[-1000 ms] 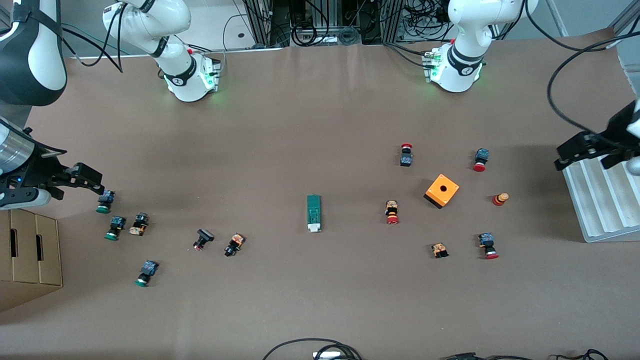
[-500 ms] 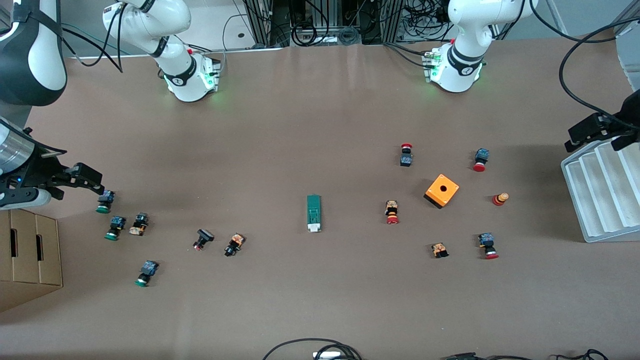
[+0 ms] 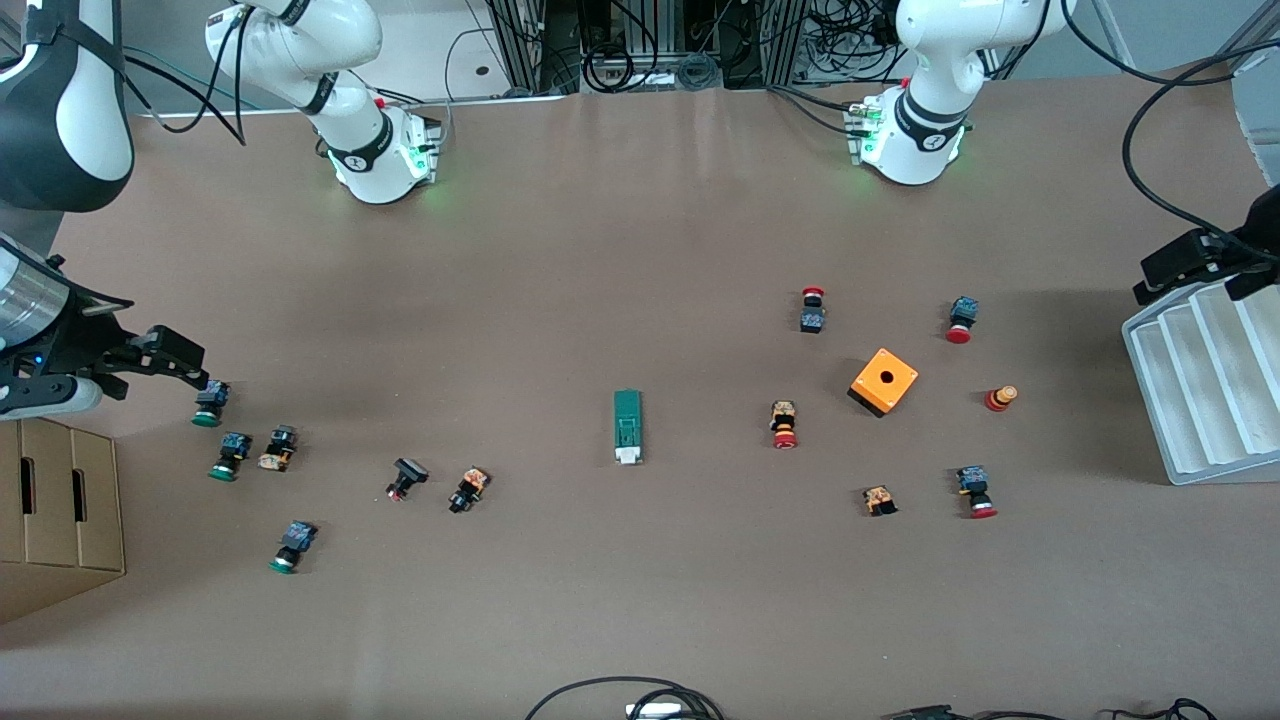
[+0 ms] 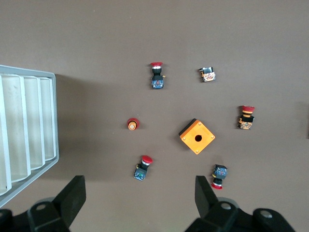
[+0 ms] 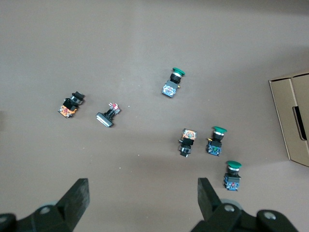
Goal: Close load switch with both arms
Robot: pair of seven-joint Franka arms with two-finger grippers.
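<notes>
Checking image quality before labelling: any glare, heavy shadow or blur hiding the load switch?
Front view: the load switch is sharp and evenly lit, with only soft shadows on the table and faint sheen near the bases. Wrist views: sharp, but neither shows the switch.

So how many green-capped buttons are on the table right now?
3, all toward the right arm's end: one under the right gripper, one just nearer the camera, one nearest; the same three appear in the right wrist view.

Brown table (image 3: 600, 250), cardboard box (image 3: 55, 510), white ridged tray (image 3: 1205, 385), tangled cables (image 3: 640, 45)
</notes>
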